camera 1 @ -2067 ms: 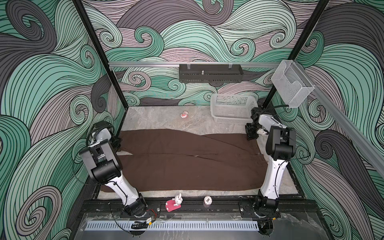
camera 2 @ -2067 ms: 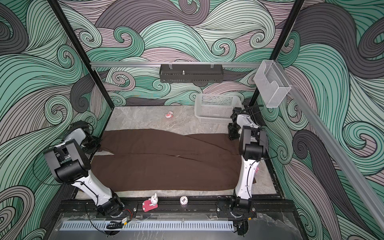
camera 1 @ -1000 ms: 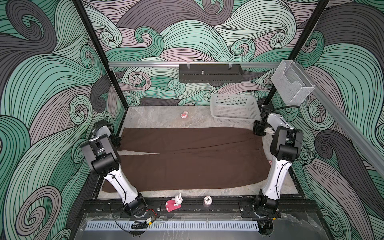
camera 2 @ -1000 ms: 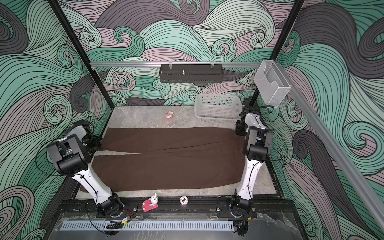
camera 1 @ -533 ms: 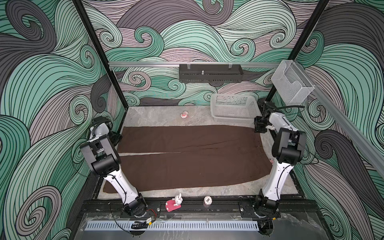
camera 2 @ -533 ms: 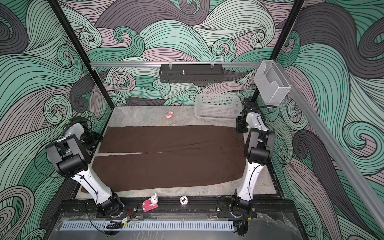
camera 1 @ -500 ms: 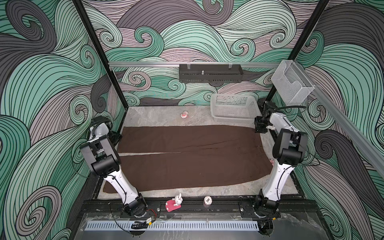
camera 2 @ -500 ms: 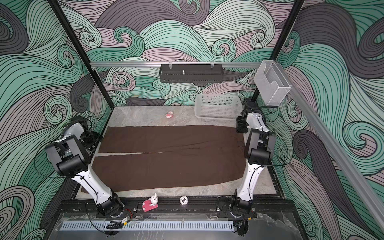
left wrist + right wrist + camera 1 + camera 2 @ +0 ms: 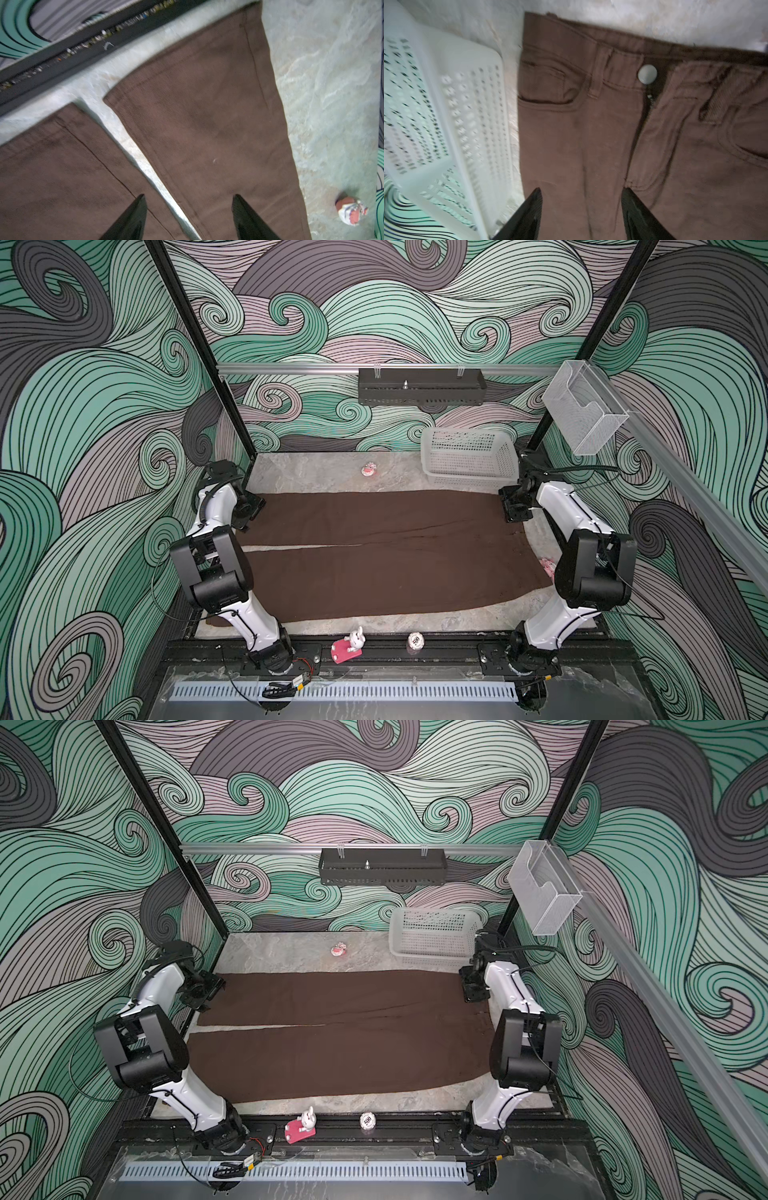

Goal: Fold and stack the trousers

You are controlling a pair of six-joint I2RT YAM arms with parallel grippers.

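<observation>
- We see the trousers [image 9: 374,556] lying flat on the counter [image 9: 316,472].
- Left end effector [image 9: 189,196]: jaws apart, empty, above the hems [image 9: 145,83].
- Right end effector [image 9: 581,189]: jaws apart, empty, above the waistband [image 9: 623,54].

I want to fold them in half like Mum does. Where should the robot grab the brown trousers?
The trousers lie flat, legs side by side, so I'd pinch the far long edge: left hand at the far leg's hem, right hand at the waistband corner by the basket, both from above.
</observation>
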